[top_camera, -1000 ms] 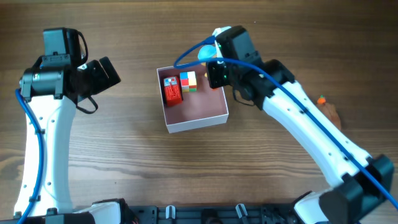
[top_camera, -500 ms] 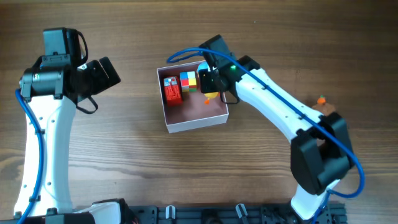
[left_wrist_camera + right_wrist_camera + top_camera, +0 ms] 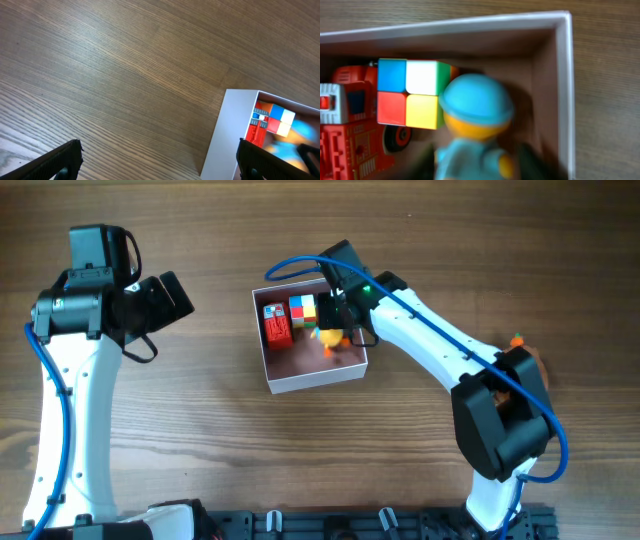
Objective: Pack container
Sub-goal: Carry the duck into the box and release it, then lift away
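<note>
The container (image 3: 318, 374) is a shallow white-walled box with a dusty pink floor, standing mid-table. Inside it, a red toy vehicle (image 3: 277, 326) lies at the left with a coloured cube (image 3: 302, 310) beside it. A toy figure (image 3: 330, 337) with a blue cap, yellow face and blue body (image 3: 475, 117) sits by the right wall (image 3: 563, 90). My right gripper (image 3: 338, 312) hovers over the figure, its blurred fingers (image 3: 534, 161) standing apart on either side and off it. My left gripper (image 3: 172, 293) hangs open over bare wood left of the container (image 3: 226, 135).
A small orange object (image 3: 517, 339) and a brownish one (image 3: 537, 363) lie on the wood at the far right, partly behind the right arm. The left arm's base column runs down the left side of the table.
The right arm came down from above the container's far right corner into the box with the figure. Its jaws have parted, and the figure now sits lower on the pink floor.
</note>
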You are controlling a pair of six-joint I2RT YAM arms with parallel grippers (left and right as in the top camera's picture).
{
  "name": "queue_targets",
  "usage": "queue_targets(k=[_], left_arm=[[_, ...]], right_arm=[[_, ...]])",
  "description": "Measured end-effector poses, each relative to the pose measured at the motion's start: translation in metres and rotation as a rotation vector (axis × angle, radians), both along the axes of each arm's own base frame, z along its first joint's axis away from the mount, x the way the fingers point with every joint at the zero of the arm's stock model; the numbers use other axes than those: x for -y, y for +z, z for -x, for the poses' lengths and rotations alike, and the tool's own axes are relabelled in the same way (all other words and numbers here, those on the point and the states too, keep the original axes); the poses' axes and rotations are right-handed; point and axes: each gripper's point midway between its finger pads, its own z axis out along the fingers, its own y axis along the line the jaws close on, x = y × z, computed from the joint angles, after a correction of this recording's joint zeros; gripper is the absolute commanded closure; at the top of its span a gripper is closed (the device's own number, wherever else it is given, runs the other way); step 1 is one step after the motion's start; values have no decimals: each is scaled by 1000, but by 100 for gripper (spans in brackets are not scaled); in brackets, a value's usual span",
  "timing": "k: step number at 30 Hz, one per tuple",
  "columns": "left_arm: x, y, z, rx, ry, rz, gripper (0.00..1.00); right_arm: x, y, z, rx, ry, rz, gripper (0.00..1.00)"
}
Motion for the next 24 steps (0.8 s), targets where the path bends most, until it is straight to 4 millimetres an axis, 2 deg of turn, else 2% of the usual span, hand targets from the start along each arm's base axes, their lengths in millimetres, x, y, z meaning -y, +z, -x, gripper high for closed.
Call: queue_targets(k=[7, 11, 17, 19, 20, 22, 24], left_arm=[[0, -7, 3, -21, 0, 2, 0], [0, -8, 2, -18, 0, 1, 0], [0, -8, 2, -16, 0, 1, 0], [0, -8, 2, -17, 0, 1, 0], [0, -8, 2, -16, 0, 1, 0], [0, -8, 2, -16, 0, 1, 0], [0, -8, 2, -16, 0, 1, 0]], right_arm=[[-3, 0, 1, -5, 8, -12, 41], [-3, -1, 4, -17, 11, -13, 46], [2, 0, 13, -41, 46, 15, 40], [7, 11, 17, -37, 60, 37, 31], [11, 22, 19, -27, 72, 49, 28], [18, 59, 18, 32, 81, 58, 18], [36, 108, 17, 102, 58, 61, 6]])
